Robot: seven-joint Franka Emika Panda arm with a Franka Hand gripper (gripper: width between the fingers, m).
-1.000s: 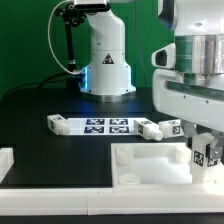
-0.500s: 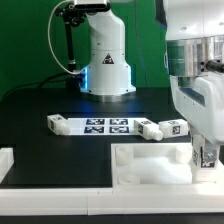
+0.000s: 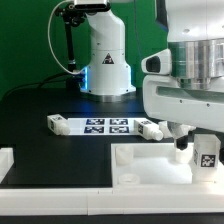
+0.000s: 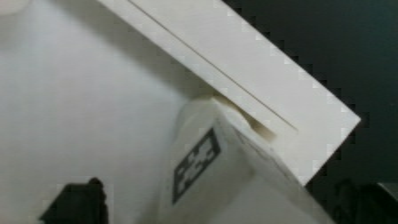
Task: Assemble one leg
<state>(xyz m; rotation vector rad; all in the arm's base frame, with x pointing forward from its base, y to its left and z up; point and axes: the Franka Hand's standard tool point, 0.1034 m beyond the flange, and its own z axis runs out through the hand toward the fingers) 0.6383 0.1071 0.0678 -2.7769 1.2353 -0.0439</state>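
Observation:
One leg point(image 3: 207, 153), a short white post with a black-and-white tag, stands upright at the corner of the large white panel point(image 3: 140, 165) nearest the exterior view's right. My gripper point(image 3: 197, 148) hangs over it, with the jaws either side of the post. In the wrist view the leg point(image 4: 210, 160) sits between the jaws and one dark fingertip point(image 4: 80, 200) stands apart from it, so the gripper point(image 4: 231, 205) looks open. Three more legs lie on the black table: one point(image 3: 57, 123) at the left of the row and two point(image 3: 150, 128) point(image 3: 172, 126) near my hand.
The marker board point(image 3: 107, 125) lies on the table between the loose legs. The robot's base point(image 3: 105, 65) stands behind it. A white block point(image 3: 5, 160) sits at the exterior view's left edge, next to the panel's front rim.
My hand has turned about its vertical axis and back, and now shows its broad side. The leg stays upright on the panel corner, its tag now plainly visible.

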